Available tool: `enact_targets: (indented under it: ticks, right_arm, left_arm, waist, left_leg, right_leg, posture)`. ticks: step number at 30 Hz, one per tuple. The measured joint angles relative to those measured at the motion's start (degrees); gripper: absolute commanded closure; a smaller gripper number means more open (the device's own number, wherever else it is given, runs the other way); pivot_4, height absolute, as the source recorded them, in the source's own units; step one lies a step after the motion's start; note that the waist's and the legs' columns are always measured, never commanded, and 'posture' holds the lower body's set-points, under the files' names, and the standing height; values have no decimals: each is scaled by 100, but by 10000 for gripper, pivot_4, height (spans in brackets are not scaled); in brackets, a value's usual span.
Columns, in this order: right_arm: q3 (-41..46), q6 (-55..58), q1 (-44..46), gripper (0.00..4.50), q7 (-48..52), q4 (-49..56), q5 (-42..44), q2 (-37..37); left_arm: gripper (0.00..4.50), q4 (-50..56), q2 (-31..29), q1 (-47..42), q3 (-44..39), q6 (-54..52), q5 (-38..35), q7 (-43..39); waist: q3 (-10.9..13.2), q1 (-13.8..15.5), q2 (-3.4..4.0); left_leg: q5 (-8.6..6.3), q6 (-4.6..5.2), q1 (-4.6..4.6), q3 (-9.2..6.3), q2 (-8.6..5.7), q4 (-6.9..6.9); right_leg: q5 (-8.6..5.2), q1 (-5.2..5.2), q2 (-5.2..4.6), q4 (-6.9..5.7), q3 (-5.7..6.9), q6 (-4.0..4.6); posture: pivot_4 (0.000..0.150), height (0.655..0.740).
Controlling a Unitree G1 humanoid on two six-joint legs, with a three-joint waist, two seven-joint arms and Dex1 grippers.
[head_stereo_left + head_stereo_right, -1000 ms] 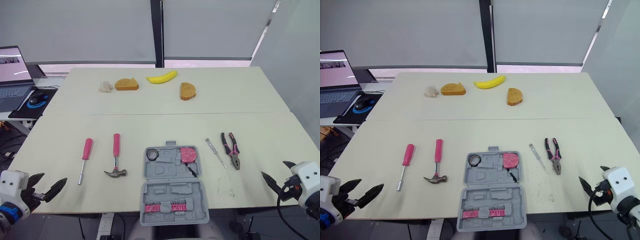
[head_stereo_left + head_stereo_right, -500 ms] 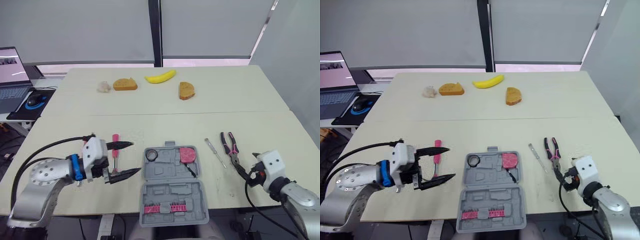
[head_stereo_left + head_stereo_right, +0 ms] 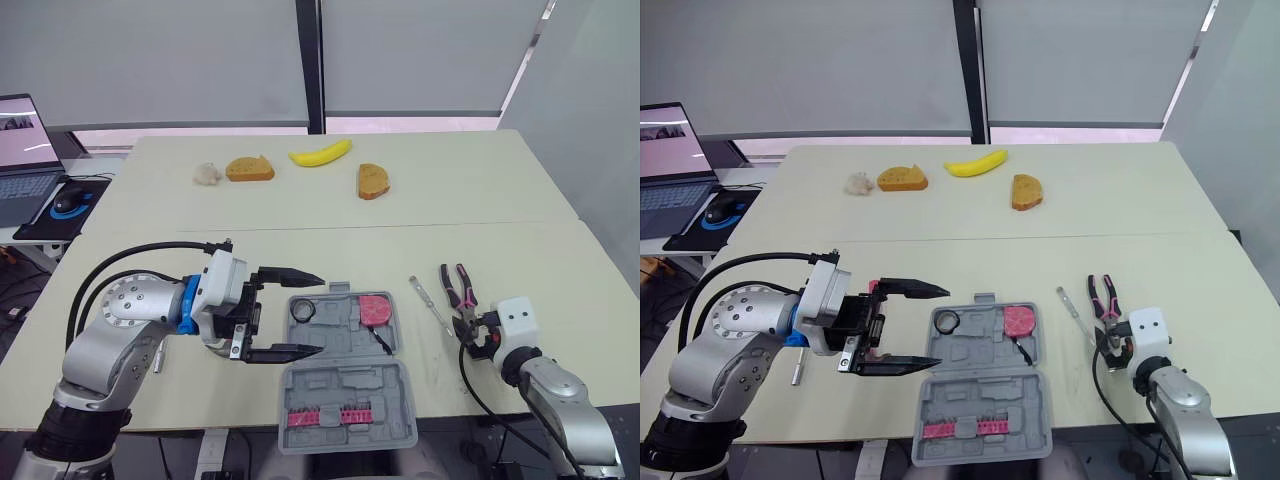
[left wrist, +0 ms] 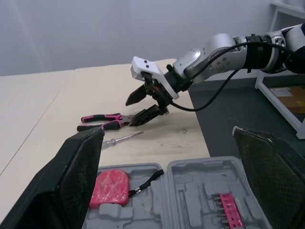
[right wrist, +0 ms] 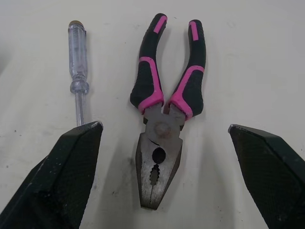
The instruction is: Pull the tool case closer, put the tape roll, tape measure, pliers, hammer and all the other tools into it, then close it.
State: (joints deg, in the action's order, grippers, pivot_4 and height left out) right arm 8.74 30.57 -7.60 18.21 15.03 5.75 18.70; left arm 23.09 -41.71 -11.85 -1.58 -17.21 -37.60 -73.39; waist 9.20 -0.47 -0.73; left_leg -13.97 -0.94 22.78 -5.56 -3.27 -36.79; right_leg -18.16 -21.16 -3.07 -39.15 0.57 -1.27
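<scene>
The grey tool case [image 3: 345, 385] lies open near the table's front edge. It holds a black tape roll [image 3: 304, 310], a pink tape measure [image 3: 375, 309] and a pink bit strip [image 3: 320, 414]. My left gripper [image 3: 321, 313] is open, its fingers spread above the case's left side. The arm hides most of the hammer and the pink screwdriver; the screwdriver's metal shaft [image 3: 158, 357] peeks out. Right of the case lie a clear-handled screwdriver [image 5: 78, 71] and pink-black pliers [image 5: 164, 109]. My right gripper [image 3: 470, 335] is open, one finger on each side of the pliers' head.
At the far side of the table lie a banana [image 3: 320, 154], two bread slices [image 3: 252, 168] [image 3: 374, 181] and a white lump [image 3: 207, 173]. A laptop [image 3: 18, 150] and a mouse [image 3: 68, 197] sit on a side desk at the left.
Both arms came in from the front corners. The left gripper swept right to the case's left side, covering the hammer. The right gripper moved in to the pliers' head.
</scene>
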Motion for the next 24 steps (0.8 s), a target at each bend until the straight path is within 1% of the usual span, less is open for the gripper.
enact_targets:
  ticks: [9, 11, 13, 16, 19, 22, 24]
  right_arm:
    - [-41, -9, 481, 79, -197, -536, 15, -212]
    - [-42, 2, 528, 3763, -217, -590, 18, -256]
    - [-50, 15, 538, 8555, -244, -654, 14, -293]
    - [-63, 22, 537, 19056, -320, -660, 10, -339]
    - [-69, 22, 534, 26000, -361, -660, 8, -366]
    - [-78, 16, 528, 32284, -406, -657, 6, -375]
    - [-91, 8, 530, 32624, -454, -655, 5, -400]
  left_arm:
    - [0, 67, 127, 9, 136, 21, 3, 25]
    - [0, 33, 142, 4, 144, 43, 44, 21]
    - [0, -55, 143, 2, 167, 61, 101, 20]
    - [0, -81, 146, 2, 213, 127, 152, 16]
    - [0, -91, 150, 4, 232, 183, 215, 16]
    - [0, -137, 168, 4, 235, 276, 266, 20]
    - [0, -185, 197, 4, 240, 305, 304, 22]
  waist:
    - [0, -16, 1]
    - [0, -19, 1]
    - [0, -23, 1]
    - [0, -46, 1]
    - [0, -56, 1]
    - [0, -67, 1]
    - [0, -79, 1]
  left_leg:
    - [0, 0, -2, 0, 0, -1]
    - [0, 0, -1, 0, 0, -1]
    - [0, 0, -2, 0, -1, -2]
    - [0, 0, -2, 0, -1, -2]
    - [0, 0, -2, 0, 0, -1]
    - [0, 0, -3, 0, 0, -1]
    - [0, 0, -3, 0, 0, -1]
  right_leg:
    - [0, -1, 2, -6, -1, 0]
    - [0, 0, 2, -6, -1, 0]
    - [0, 0, 2, -6, -2, 0]
    - [0, -1, 2, -7, -2, 0]
    - [0, -1, 2, -8, -2, 0]
    - [0, -1, 3, -9, -2, 0]
    - [0, 0, 3, -9, -2, 0]
  posture:
    - [1500, 7400]
    - [1500, 7400]
    - [1500, 7400]
    - [1500, 7400]
    - [1500, 7400]
    - [1500, 7400]
    - [1500, 7400]
